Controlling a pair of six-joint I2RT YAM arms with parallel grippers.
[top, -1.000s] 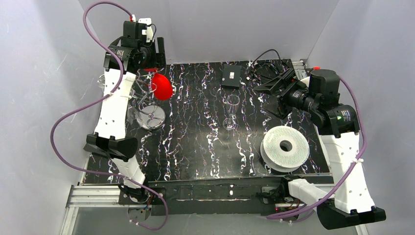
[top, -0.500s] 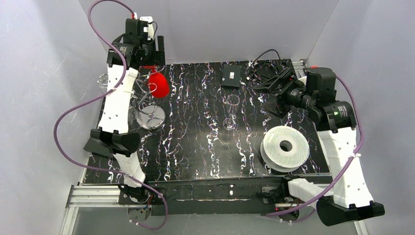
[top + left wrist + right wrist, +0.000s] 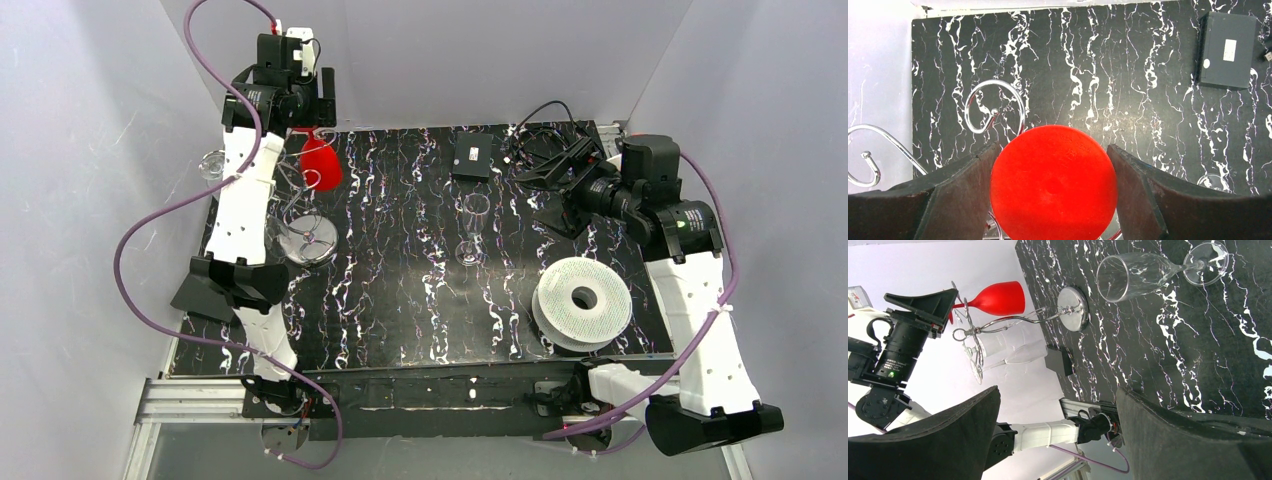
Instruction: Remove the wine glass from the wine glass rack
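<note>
Black marbled desk (image 3: 400, 300), 2 arms at the near edge. White ridged spool (image 3: 583, 300) lies flat on the near right. The wine glass rack (image 3: 305, 240) stands on its round shiny base at the far left, wire hook arms curling up. 2 clear glasses (image 3: 998, 347) hang from it.

The red wine glass (image 3: 322, 165) is up at the top of the rack by the far-left corner, bowl down, beside a curled hook. I cannot tell if it is clear of the hook. The left fingers (image 3: 958, 195) are clenched on it at the foot end, 1 each side of the red disc. 1 clear glass (image 3: 473, 220) stands upright mid-desk, well apart from the rack. The right fingers (image 3: 948, 440) are released, spread wide, grasping nothing, over the far right. Small black box (image 3: 472, 155) lies at the far edge.
</note>
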